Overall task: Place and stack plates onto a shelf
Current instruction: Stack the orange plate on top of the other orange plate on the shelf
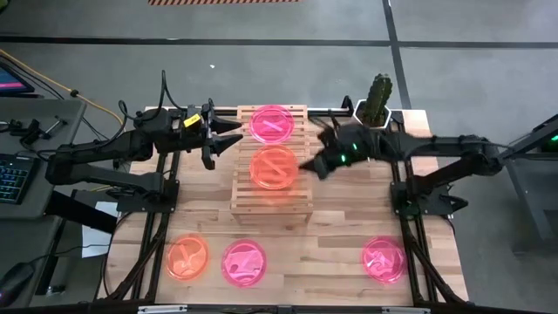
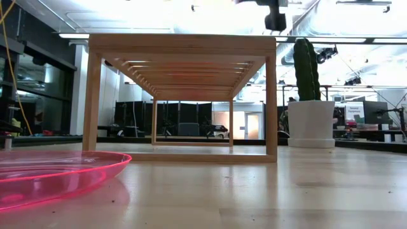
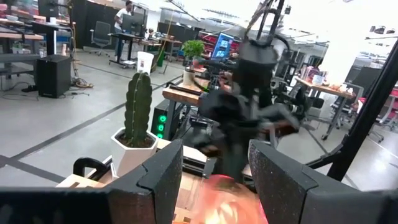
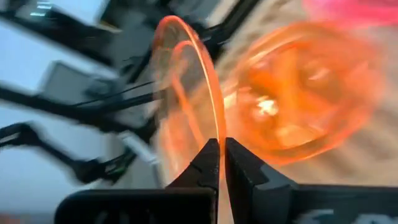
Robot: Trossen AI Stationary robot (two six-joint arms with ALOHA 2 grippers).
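Note:
The wooden slatted shelf (image 1: 270, 202) stands mid-table and fills the low view as shelf (image 2: 184, 95). A pink plate (image 1: 272, 123) lies on its far part. My right gripper (image 1: 308, 165) reaches in from the right, shut on an orange plate (image 1: 275, 167) over the shelf's middle. In the right wrist view that plate (image 4: 186, 93) shows edge-on, with a second orange plate (image 4: 305, 93) beyond it. My left gripper (image 1: 232, 138) hovers open at the shelf's left edge. An orange plate (image 1: 187, 257) and two pink plates (image 1: 244, 262), (image 1: 384, 259) lie on the table's near part. My right gripper (image 4: 219, 163) pinches the orange plate's rim (image 4: 216, 127) between its two fingertips. It comes from the table's right side, tilted downward. The plate reaches away from the fingers over the shelf top; whether it touches the second orange plate, or how far apart the two are, I cannot tell.
A potted cactus (image 1: 377, 100) stands at the far right corner, beside the right arm. In the low view a pink plate (image 2: 51, 175) lies close in front, left. The near strip of table between the plates is bare wood. Desks and people show in the room beyond.

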